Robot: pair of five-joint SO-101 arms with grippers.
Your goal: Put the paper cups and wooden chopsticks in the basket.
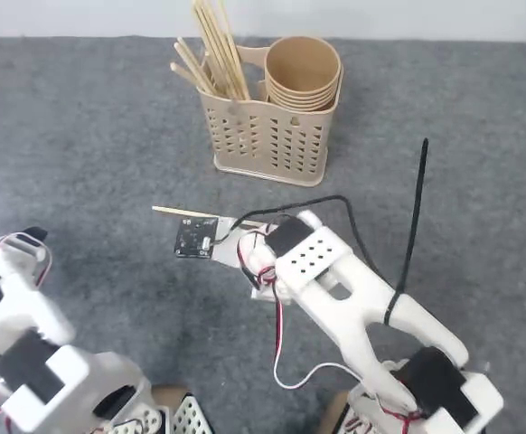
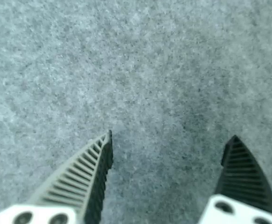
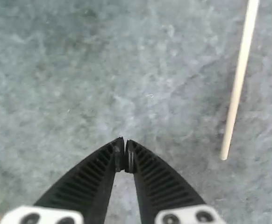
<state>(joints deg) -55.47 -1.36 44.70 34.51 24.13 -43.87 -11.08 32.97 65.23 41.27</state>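
Grey felt-like mat [image 1: 82, 136] over the whole table. At upper centre of the high view, a beige slotted basket [image 1: 272, 140], standing upright. In its right side, a nested stack of paper cups [image 1: 304, 68]; in its left side, a bundle of wooden chopsticks [image 1: 213, 54], on end and fanning up past the rim. Below the basket, near frame centre, one loose chopstick [image 1: 186, 214] flat on the mat, lying roughly left to right, its right end hidden under the wrist of the right arm [image 1: 335, 271], which stretches in from the lower right corner. Seen from the right wrist: right gripper [image 3: 125, 156] low over the mat, fingers pressed together at the tips with nothing between them; the loose chopstick [image 3: 239, 79] near, clearly apart from the fingers. Left arm [image 1: 28, 362] folded at the lower left corner of the high view, well apart from basket and stick. Seen from the left wrist: left gripper [image 2: 171, 135] spread wide above the mat, holding nothing.
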